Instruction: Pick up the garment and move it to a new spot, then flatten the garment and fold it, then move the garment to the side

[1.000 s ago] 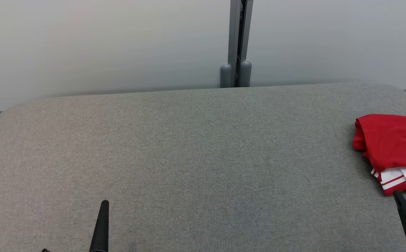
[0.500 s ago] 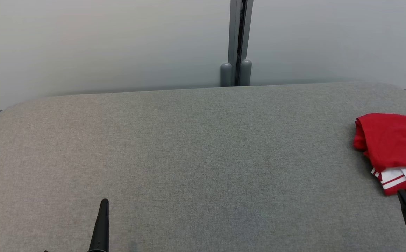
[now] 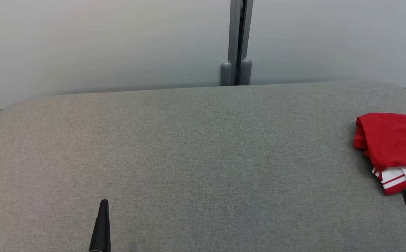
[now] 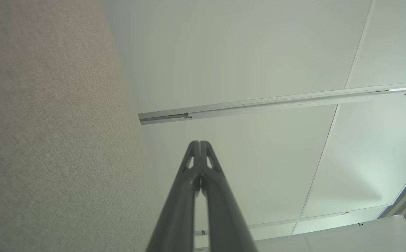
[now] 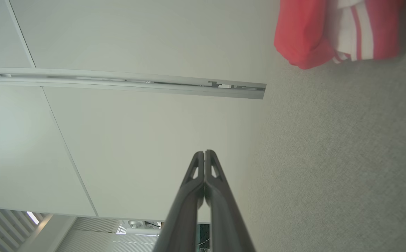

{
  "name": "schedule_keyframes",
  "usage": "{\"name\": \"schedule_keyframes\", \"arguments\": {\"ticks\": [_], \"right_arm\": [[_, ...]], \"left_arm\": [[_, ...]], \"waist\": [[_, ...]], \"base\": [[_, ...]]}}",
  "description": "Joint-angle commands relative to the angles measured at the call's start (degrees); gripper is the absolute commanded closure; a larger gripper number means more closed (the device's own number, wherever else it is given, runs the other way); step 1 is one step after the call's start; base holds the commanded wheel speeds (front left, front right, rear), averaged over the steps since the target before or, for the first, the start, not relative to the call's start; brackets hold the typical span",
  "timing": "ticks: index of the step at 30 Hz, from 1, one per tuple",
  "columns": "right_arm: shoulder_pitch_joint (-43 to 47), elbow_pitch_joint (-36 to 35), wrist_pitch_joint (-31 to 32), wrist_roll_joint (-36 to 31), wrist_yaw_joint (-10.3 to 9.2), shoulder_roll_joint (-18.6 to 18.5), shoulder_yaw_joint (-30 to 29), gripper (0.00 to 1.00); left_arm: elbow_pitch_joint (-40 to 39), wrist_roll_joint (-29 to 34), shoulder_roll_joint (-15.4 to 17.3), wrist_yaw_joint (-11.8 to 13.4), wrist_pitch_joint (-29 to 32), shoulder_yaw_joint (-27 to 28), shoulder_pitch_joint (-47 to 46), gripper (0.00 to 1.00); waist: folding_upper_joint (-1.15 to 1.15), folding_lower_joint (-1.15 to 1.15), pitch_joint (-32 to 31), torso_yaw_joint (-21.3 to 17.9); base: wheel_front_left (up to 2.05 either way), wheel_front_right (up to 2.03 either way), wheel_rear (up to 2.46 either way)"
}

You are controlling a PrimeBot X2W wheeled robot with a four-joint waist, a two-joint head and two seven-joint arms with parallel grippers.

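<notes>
Red garment [image 3: 393, 140] in head and right wrist views

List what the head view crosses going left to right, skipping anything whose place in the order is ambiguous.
left gripper → grey partition post → red T-shirt

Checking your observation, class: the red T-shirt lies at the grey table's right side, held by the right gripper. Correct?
No. The T-shirt lies at the table's right side, but the right gripper is not holding it: the right wrist view shows it shut on nothing, clear of the shirt.
</notes>
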Motion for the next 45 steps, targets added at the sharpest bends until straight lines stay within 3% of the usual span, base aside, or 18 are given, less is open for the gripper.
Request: {"name": "schedule_keyframes", "arguments": {"ticks": [1,45], "right_arm": [[0.01,0.2,0.46,1.0,0.04,-0.2,-0.41,1.0],[-0.32,0.31,1.74,1.12,0.04,0.6,-1.48,1.0]], "left_arm": [[-0.37,-0.71,0.13,-0.48,0.1,0.34,0.27,1.0],[-0.43,-1.35,-0.2,-0.67,0.16,0.45,0.25,1.0]], "waist": [[0.0,0.0,0.01,0.0],[0.0,0.0,0.07,0.01]], "base": [[0.0,0.0,0.0],[0.0,0.0,0.0]]}}
